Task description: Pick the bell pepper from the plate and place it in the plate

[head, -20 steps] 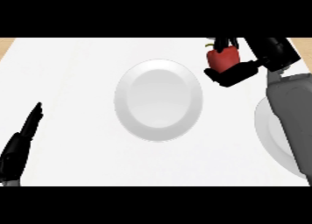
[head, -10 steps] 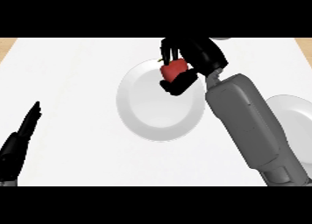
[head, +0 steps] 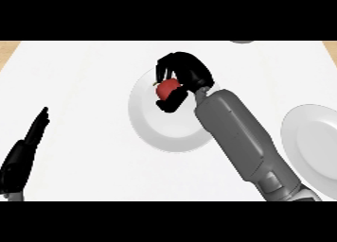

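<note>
At the lower left edge the left hand [head: 24,151] rested on the white desk [head: 80,75], fingers straight. Farther in, the grey right forearm [head: 241,137] slanted up to the right hand [head: 185,78], its fingers curled round the red bell pepper [head: 168,88] over the middle plate [head: 157,127]. A second plate [head: 318,146] lay at the right.

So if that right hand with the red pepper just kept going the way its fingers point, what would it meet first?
Probably the middle plate: the right hand, curled round the bell pepper, points down-left over it. Its height above the plate is unclear.
</note>
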Robot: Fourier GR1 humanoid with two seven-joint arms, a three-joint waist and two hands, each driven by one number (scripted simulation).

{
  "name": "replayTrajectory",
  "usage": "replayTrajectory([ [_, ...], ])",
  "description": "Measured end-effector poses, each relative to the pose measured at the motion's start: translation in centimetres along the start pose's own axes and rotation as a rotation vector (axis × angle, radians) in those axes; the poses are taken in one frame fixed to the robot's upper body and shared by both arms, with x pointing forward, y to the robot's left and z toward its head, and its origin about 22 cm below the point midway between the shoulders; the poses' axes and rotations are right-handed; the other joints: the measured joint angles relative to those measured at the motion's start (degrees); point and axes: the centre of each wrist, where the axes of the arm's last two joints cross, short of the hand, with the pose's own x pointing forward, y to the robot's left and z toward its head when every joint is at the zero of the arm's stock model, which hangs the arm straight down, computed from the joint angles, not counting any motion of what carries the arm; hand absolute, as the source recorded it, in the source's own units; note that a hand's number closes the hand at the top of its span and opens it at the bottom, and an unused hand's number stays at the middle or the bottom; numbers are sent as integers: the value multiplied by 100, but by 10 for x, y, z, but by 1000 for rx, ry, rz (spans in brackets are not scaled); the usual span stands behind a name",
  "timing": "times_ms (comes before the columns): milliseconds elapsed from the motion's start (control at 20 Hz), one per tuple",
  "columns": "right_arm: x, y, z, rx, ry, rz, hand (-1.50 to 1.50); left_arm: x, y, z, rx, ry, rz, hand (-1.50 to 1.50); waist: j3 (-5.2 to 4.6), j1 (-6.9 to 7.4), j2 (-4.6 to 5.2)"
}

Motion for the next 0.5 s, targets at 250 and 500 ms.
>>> replayTrajectory([
  [250,-9,21,-7,-8,79,-41,-150,-4,-1,-2,-3,-2,0,0,-1,21,7],
  [500,-10,18,-9,-90,48,-153,-150,-2,4,-3,-1,0,0,0,2,-5,-1],
])
